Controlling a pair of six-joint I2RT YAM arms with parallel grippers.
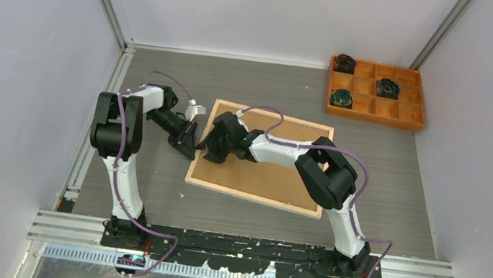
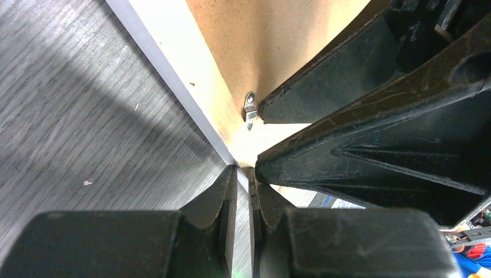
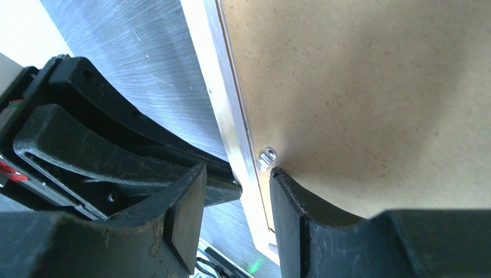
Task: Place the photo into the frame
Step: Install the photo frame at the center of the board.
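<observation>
The frame [image 1: 250, 195] lies back-up on the table, its light wood rail around a brown backing board [image 1: 275, 176]. The photo is hidden. My left gripper [image 1: 189, 144] is at the frame's left rail [image 2: 191, 87], its jaws closed to a narrow gap with the tips [image 2: 244, 171] pinching the rail's edge. My right gripper [image 1: 210, 150] is open and straddles the same rail [image 3: 231, 127]. One finger [image 3: 301, 220] rests on the board beside a small metal tab [image 3: 267, 155]; the other finger [image 3: 185, 208] is outside the rail. The tab also shows in the left wrist view [image 2: 250, 110].
An orange compartment tray [image 1: 378, 114] holding a few dark items stands at the back right. Grey walls close in the table on three sides. The two grippers are close together at the frame's left edge.
</observation>
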